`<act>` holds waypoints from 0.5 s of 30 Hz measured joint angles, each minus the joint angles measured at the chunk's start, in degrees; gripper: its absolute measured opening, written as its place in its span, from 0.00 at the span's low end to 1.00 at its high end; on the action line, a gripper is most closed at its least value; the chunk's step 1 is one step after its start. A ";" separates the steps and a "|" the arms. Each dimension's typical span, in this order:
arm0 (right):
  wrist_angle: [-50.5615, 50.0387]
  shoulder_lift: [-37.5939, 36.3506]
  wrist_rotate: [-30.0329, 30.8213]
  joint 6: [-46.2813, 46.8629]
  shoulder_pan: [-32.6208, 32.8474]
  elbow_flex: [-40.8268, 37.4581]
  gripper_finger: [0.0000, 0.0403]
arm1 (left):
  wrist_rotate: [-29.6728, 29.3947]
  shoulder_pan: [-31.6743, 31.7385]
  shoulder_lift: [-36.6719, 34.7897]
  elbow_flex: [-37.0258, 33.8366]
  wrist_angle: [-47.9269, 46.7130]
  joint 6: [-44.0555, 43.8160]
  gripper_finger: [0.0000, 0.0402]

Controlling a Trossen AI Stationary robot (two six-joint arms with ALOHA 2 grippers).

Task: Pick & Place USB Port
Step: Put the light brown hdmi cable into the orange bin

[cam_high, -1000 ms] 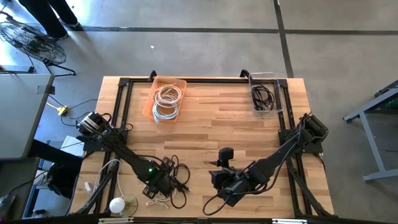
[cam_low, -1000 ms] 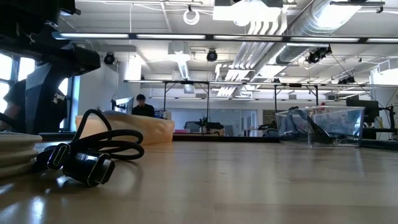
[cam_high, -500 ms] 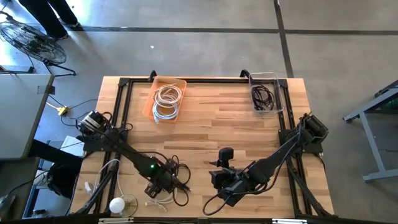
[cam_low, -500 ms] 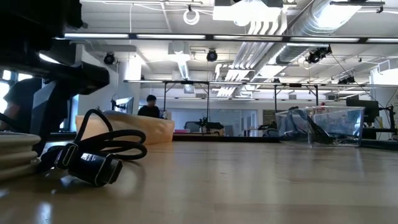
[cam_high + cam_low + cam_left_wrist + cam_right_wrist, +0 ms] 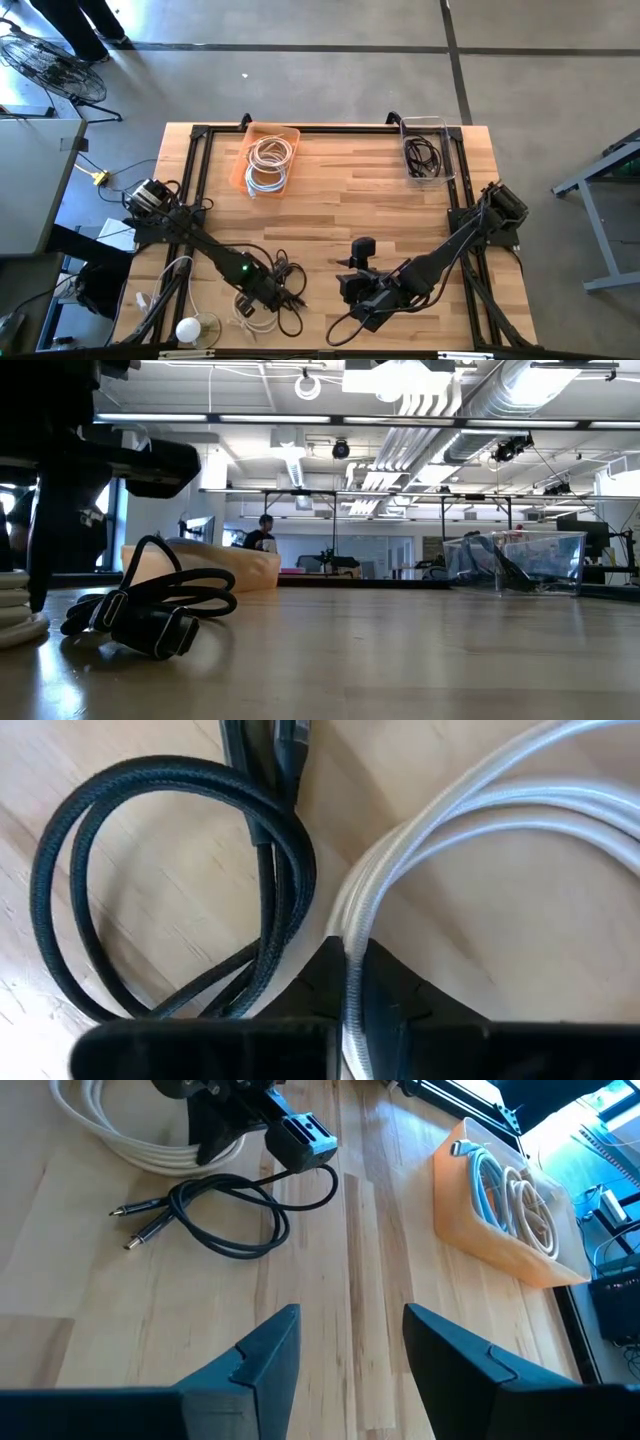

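Observation:
A white cable (image 5: pixel 252 318) lies coiled near the table's front left, beside a black braided cable (image 5: pixel 150 870) that rests in loops on the wood. My left gripper (image 5: pixel 350 970) stands over the white cable, pointing down, and is shut on its strands. The black cable (image 5: pixel 150 615) lies just to the right of that gripper. My right gripper (image 5: pixel 350 1360) waits open near the front middle of the table (image 5: pixel 350 200), well above it and facing the left arm, with nothing between its fingers. My left gripper pinches a bundle of the white cable's strands (image 5: pixel 352 925) between its two fingers, where several runs of the coil come together. The fingers come from above, pointing down, across the strands. The cable lies slack on the table, its loops fanning away from the fingers.
An orange tray (image 5: pixel 268 158) with white cables stands at the far left-middle. A clear bin (image 5: pixel 425 150) with black cables stands at the far right. A white round object (image 5: pixel 190 330) and loose white wire lie at the front left edge. Bare wood spans the middle.
My left gripper has shifted a little toward the table's right and come down onto the white coil, taking hold of its strands. The black cable beside it has been nudged slightly. My right arm has kept still.

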 joint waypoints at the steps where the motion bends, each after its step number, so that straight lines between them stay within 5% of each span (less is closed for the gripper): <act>1: 0.00 0.00 -0.01 0.02 0.00 0.00 0.42 | -0.18 0.00 0.00 0.00 -0.04 0.19 0.02; 9: -0.02 0.00 -1.29 -0.11 0.00 0.00 0.42 | -1.73 0.00 -1.55 0.15 -1.78 0.39 0.02; 15: -0.02 -0.02 -1.31 -0.14 0.00 0.00 0.42 | -6.34 -0.04 -1.70 4.86 -12.00 -0.02 0.02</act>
